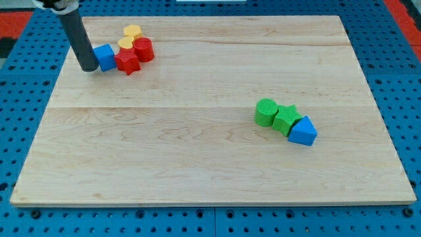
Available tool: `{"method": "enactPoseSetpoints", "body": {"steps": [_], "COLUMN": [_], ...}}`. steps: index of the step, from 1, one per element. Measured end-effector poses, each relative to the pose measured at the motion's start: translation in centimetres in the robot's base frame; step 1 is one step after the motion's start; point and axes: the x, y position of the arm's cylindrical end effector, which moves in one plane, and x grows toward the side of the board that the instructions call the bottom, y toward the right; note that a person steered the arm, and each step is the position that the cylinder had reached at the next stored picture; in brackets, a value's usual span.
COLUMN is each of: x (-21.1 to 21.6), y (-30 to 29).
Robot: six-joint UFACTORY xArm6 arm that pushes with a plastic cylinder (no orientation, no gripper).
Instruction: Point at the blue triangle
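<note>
The blue triangle (302, 131) sits toward the counter's (197, 158) right, touching a green star (285, 119). It looks light, rigid and easily slid. No gripper here; my tip (88, 68) rests far left, against a blue cube (104, 57)

A pale wooden board (197, 158) carries two clusters of blocks. Upper left of the frame: a blue cube (104, 57), a red star (127, 62), a red cylinder (143, 49) and two yellow blocks (131, 36). Right of centre: a green cylinder (266, 112), a green star (285, 120) and the blue triangle (302, 131), packed closely in a row.
</note>
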Motion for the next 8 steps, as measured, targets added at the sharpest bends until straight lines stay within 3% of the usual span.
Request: {"method": "enactPoseSetpoints", "body": {"steps": [1,2,3,5,7,8], "x": [0.0,2.5,6.0,14.1,22.8,21.8], "y": [0.5,-0.3,2.8,13.9,32.0,40.0]}}
